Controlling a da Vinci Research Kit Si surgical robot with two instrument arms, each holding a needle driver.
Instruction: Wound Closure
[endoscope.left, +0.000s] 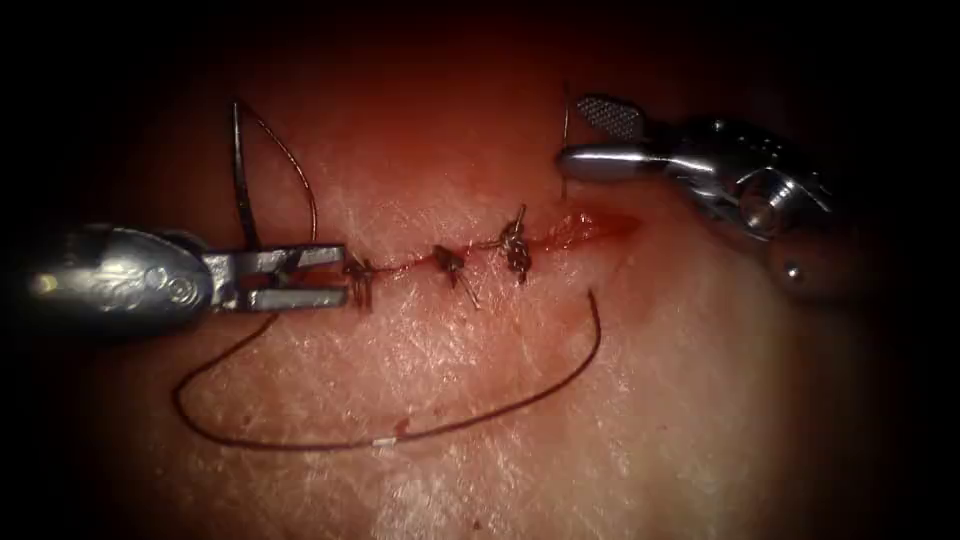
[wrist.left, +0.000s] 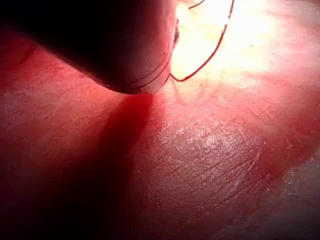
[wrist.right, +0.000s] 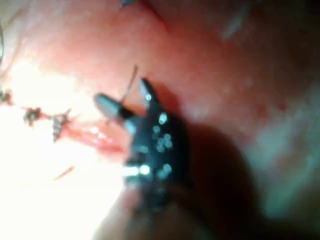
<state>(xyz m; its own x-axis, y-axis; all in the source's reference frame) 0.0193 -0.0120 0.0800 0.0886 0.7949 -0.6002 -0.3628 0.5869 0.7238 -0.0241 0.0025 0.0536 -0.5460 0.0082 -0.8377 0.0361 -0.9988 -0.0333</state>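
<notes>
Thread (endoscope.left: 400, 432) loops slack across lower centre of the frame, below the cut (endoscope.left: 590, 228). My left tool (endoscope.left: 340, 275), centre left: jaws slightly parted, gripping nothing I can see, tips by the leftmost of 3 knots (endoscope.left: 450, 262). Needle (endoscope.left: 240, 170) stands just above it, long axis near vertical; can't tell if it's in the tissue (endoscope.left: 700, 400). Left is nearer it. My right tool (endoscope.left: 585, 138), upper right: jaws wide, empty, a thread strand beside the tips. No readable markings.

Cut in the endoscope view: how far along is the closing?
Done: three knots close its left and middle. In hand: the needle stands by the left tool; whether gripped or in tissue is unclear. The right tool, open, holds nothing. Left: the cut's right end gapes.
</notes>
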